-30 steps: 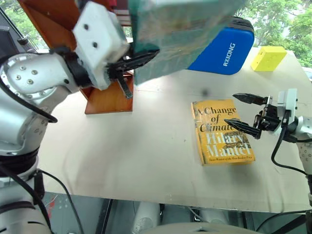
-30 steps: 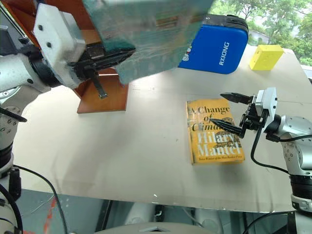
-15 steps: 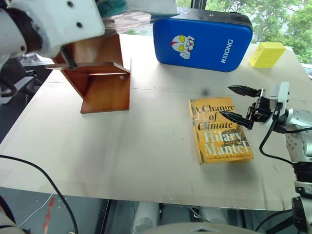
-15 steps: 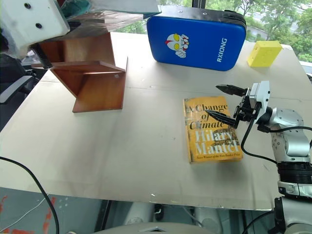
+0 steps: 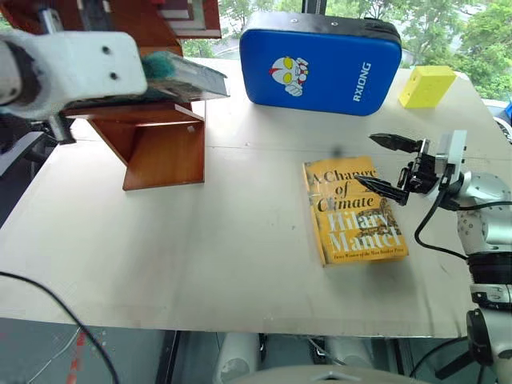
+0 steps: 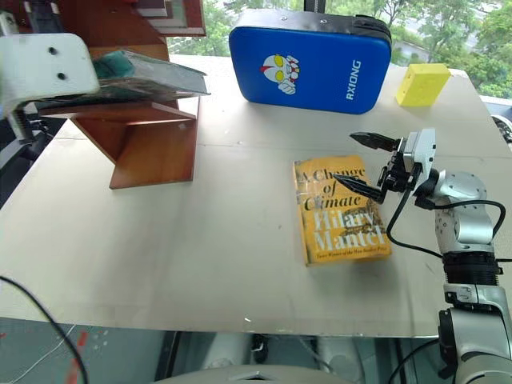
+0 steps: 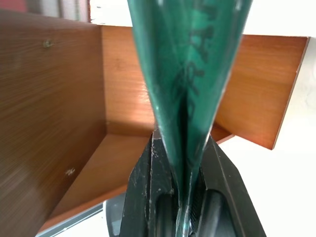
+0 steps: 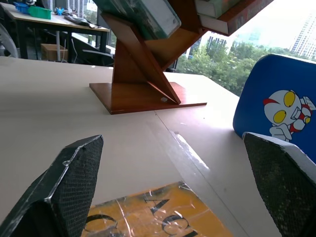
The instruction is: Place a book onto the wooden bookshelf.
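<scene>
Left eye view: the left end effector [image 7: 183, 197], clenching the book [image 5: 180, 76], has swung it over the bookshelf [image 5: 164, 148], nearly placed.

Office or lab workroom: desks [image 8: 54, 22], chairs [image 8: 94, 57], tree-lined windows [image 5: 448, 32] behind.

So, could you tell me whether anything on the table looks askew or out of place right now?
Only slightly: the yellow book lies flat on the table, turned a little off square to its edge. The teal book is not shelved yet; the left gripper grips it at the wooden bookshelf.
</scene>
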